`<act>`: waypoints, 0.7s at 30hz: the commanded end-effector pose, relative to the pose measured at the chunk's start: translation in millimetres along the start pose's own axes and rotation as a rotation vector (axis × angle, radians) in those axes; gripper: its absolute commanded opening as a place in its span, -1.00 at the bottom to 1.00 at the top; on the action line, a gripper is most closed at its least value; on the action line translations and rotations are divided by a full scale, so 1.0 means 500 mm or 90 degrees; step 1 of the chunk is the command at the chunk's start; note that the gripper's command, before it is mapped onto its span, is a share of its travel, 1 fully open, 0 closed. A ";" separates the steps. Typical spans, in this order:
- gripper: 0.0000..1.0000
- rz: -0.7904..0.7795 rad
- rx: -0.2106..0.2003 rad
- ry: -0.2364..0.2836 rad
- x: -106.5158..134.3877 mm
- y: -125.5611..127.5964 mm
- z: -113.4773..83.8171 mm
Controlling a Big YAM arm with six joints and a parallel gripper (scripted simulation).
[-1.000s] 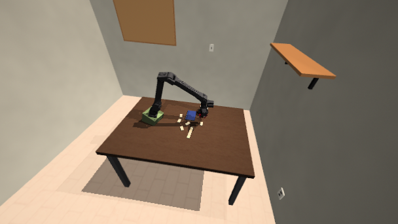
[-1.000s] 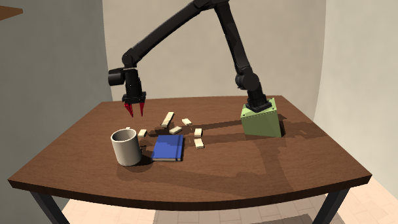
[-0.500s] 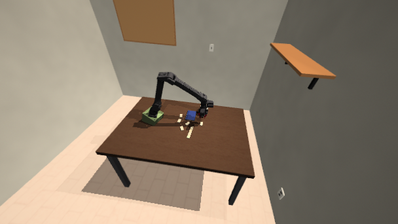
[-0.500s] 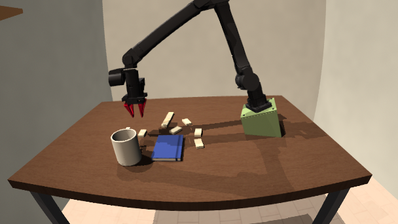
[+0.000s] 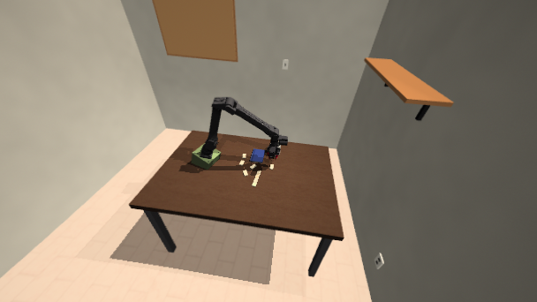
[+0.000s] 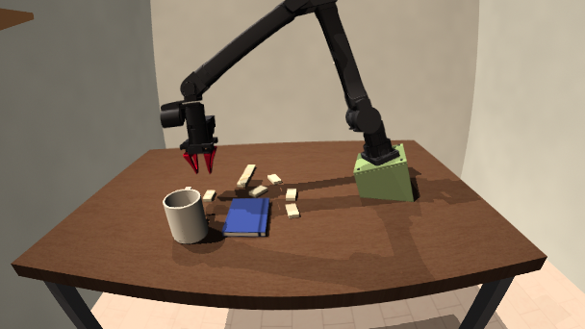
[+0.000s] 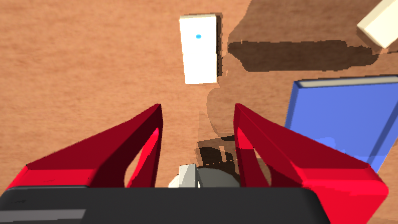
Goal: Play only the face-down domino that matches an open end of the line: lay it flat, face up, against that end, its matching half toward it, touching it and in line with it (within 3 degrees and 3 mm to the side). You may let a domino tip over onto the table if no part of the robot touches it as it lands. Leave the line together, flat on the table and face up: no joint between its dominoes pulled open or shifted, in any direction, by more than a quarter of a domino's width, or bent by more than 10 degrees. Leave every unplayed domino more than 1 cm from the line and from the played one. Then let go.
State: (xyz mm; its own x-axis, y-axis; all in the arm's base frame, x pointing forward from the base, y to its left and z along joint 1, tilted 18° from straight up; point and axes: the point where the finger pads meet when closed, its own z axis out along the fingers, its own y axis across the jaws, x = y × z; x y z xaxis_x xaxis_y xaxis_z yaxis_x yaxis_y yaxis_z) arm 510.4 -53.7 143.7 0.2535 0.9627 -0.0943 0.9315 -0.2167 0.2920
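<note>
My gripper [image 6: 201, 164] [image 5: 272, 154] [image 7: 198, 113] has red fingers, is open and holds nothing. It hangs above the table, left of the dominoes. In the wrist view a white domino [image 7: 200, 48] [image 6: 209, 194] with one blue pip lies flat just ahead of the fingertips. A second domino [image 7: 380, 22] [image 6: 258, 190] lies at the top right. The line of dominoes [image 6: 245, 175] [image 5: 256, 178] lies flat as one long cream strip. Loose dominoes [image 6: 274, 179] [image 6: 291, 194] [image 6: 292, 211] lie scattered to its right.
A blue book [image 6: 247, 217] [image 7: 345, 117] [image 5: 257, 154] lies flat beside the dominoes. A grey mug [image 6: 186, 216] stands upright left of it, with its handle behind its rim. The arm's green base [image 6: 383, 174] [image 5: 206, 156] is at the right.
</note>
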 end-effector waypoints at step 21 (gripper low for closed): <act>-0.14 -0.013 -0.026 0.009 -0.017 0.010 -0.032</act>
State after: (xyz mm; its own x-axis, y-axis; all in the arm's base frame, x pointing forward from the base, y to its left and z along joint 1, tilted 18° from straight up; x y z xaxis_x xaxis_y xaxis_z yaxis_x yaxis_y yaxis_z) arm 506.5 -56.1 139.1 0.2327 0.9682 -0.0923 0.9394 -0.1992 0.2789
